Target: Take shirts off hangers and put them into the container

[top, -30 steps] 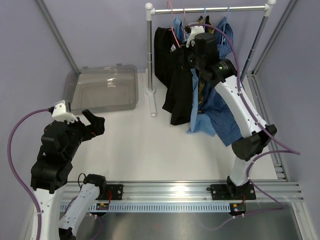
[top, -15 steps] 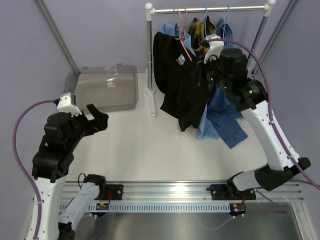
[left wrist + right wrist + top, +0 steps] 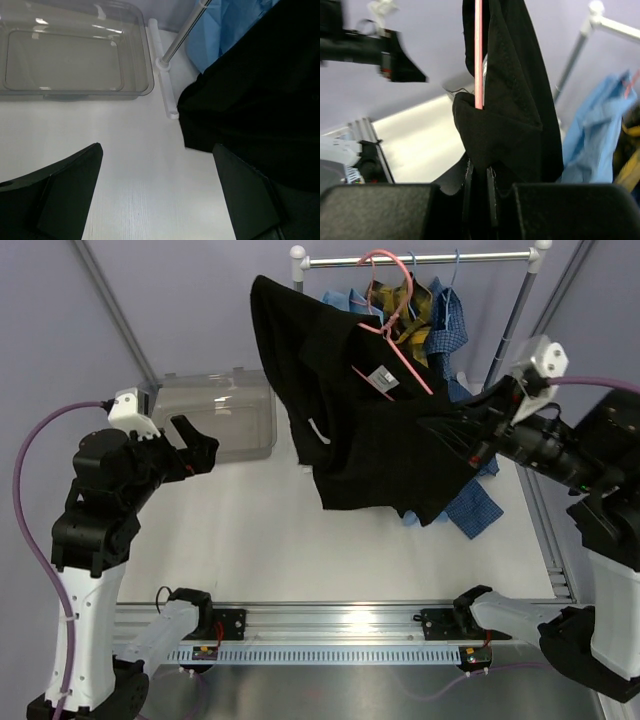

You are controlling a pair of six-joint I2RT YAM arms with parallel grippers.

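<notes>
My right gripper point(image 3: 452, 430) is shut on the shoulder of the black shirt point(image 3: 360, 440), which is stretched out sideways, high above the table. In the right wrist view the jaws point(image 3: 480, 200) pinch the black cloth point(image 3: 515, 100), with the pink hanger point(image 3: 478, 60) wire running through it. The pink hanger point(image 3: 395, 320) is still inside the shirt; its hook overlaps the rail point(image 3: 430, 257). My left gripper point(image 3: 195, 452) stands open and empty by the container point(image 3: 200, 388). The left wrist view shows the container point(image 3: 145, 60) and the black shirt point(image 3: 260, 100).
The light blue, plaid and dark blue check shirts point(image 3: 450, 315) hang on the rail behind the black one, and a blue hem point(image 3: 475, 510) reaches the table. The rail's left post point(image 3: 299, 350) stands beside the container, its foot point(image 3: 167, 95) on the white table.
My right arm has swung out to the right and pulled the black shirt and pink hanger up and away from the other shirts. The left arm rose slightly, still open.
</notes>
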